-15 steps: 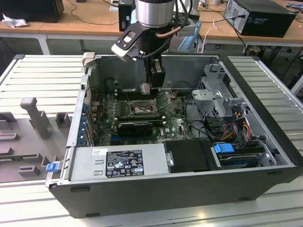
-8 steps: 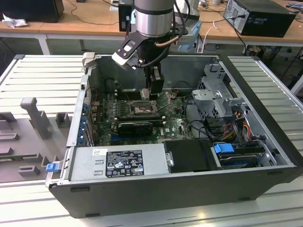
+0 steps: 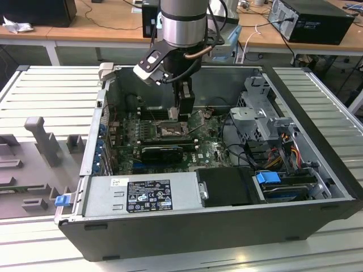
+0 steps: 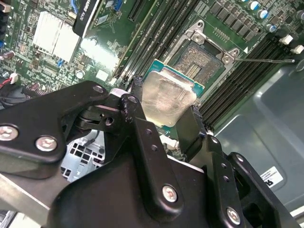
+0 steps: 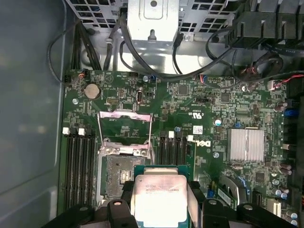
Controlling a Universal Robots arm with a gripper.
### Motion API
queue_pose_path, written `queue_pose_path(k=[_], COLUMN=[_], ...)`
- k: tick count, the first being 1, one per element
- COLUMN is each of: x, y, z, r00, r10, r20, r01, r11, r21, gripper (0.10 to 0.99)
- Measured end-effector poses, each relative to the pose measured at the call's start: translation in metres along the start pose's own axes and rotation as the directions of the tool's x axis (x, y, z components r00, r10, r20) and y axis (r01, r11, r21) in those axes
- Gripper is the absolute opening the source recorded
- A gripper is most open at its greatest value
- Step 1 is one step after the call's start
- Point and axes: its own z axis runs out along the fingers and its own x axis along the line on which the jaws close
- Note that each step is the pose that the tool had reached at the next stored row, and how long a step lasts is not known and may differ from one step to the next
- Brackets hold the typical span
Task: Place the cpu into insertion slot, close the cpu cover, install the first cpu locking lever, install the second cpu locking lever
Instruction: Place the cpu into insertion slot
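Note:
My gripper (image 3: 182, 115) hangs inside the open computer case, shut on the cpu (image 4: 168, 97), a pale silvery square chip with a green edge. In both wrist views the black fingers (image 5: 124, 191) clamp two opposite sides of the cpu (image 5: 159, 199). The chip hovers just above and a little to one side of the insertion slot (image 5: 118, 175), whose dark contact field (image 4: 202, 59) lies bare. To the right of the slot the cpu cover (image 5: 124, 124) stands swung up. A thin locking lever (image 4: 266, 60) sticks out beside the slot.
Black memory slots (image 5: 78, 166) flank the socket on both sides. A finned heatsink (image 5: 245, 145) sits on the green board. The power supply (image 3: 142, 195), a metal drive cage (image 3: 261, 113) and loose cables (image 3: 283, 150) crowd the case's near and right sides.

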Motion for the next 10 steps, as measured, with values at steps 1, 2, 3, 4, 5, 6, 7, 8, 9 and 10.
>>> queue_pose_path(k=[1,2,3,4,5,6,7,8,9,10], x=[0.0001,0.0001,0.0002,0.0002,0.0002,0.0002,0.0004,0.0007,0.0022,0.0032], y=[0.0000,-0.0002,-0.0003,-0.0003,-0.0004,-0.0004,-0.0005,-0.0006,-0.0006,-0.0006], z=[0.0007,0.0014,0.0021,0.0025,0.0034,0.0043,0.0052,0.0057,0.0062,0.0066], r00=[1.0000,1.0000,1.0000,1.0000,1.0000,1.0000,1.0000,1.0000,1.0000,1.0000], r10=[0.000,0.000,0.000,0.000,0.000,0.000,0.000,0.000,0.000,0.000], r20=[0.0000,0.0000,0.0000,0.0000,0.0000,0.0000,0.0002,0.0001,0.0001,0.0001], r01=[0.000,0.000,0.000,0.000,0.000,0.000,0.000,0.000,0.000,0.000], r11=[1.0000,1.0000,1.0000,1.0000,1.0000,1.0000,1.0000,1.0000,1.0000,1.0000], r21=[0.000,0.000,0.000,0.000,0.000,0.000,0.000,0.000,0.000,0.000], gripper=[0.525,0.525,0.525,0.525,0.525,0.525,0.525,0.525,0.525,0.525])
